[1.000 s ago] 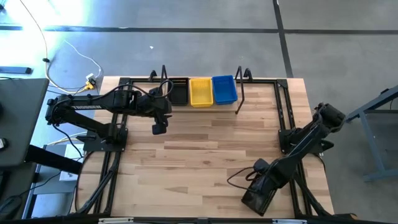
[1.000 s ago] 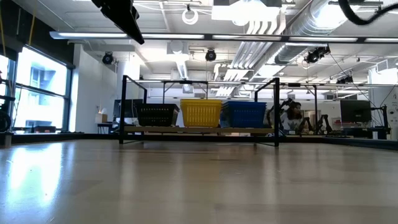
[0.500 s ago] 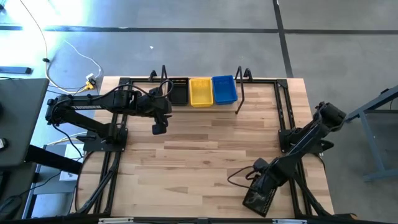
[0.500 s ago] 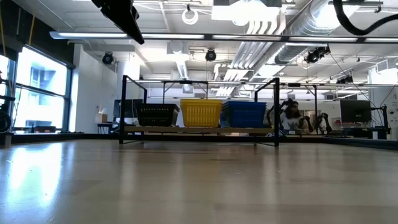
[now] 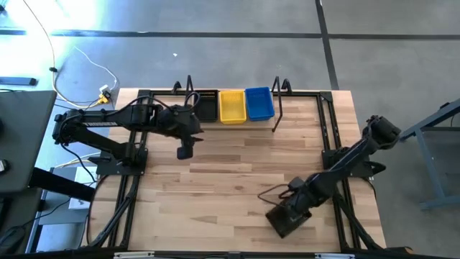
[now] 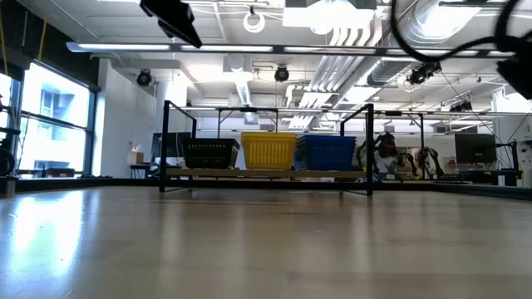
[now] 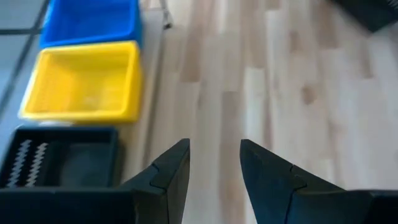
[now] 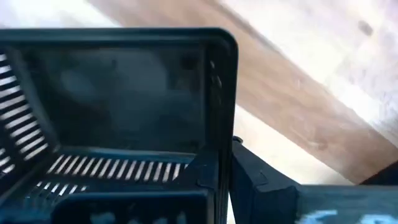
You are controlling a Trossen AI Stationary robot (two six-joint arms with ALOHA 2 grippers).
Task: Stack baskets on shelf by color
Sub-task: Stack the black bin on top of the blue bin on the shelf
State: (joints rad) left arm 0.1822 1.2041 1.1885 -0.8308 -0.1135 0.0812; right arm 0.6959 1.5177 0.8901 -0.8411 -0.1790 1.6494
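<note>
On the shelf (image 6: 266,174) at the table's far edge stand one black basket (image 5: 207,106), one yellow basket (image 5: 232,106) and one blue basket (image 5: 259,103) side by side, resting on its board. My left gripper (image 5: 185,150) hangs open over the bare table just near of the black one; its wrist view shows the black (image 7: 62,160), yellow (image 7: 81,81) and blue (image 7: 90,22) baskets ahead. My right gripper (image 5: 296,206) is shut on another black basket (image 5: 282,219) over the table's near right part. My right gripper holds the black basket by one side wall near a corner (image 8: 214,124). One finger (image 8: 252,177) lies outside that wall; the other finger shows inside the basket. The basket reaches toward the table's left from the fingers. Whether it touches the tabletop cannot be told.
The black tabletop frame (image 5: 329,129) runs along the table's sides and far edge, with the arms' bases on it. The wooden tabletop (image 5: 237,165) between the two grippers is bare. A cable (image 5: 269,194) loops beside the right gripper. Beyond the table lies an open workshop.
My right gripper has swung toward the table's left, carrying the black basket and turning it about, so the basket now lies farther from the right edge. My left gripper has drifted slightly toward the right and stayed open.
</note>
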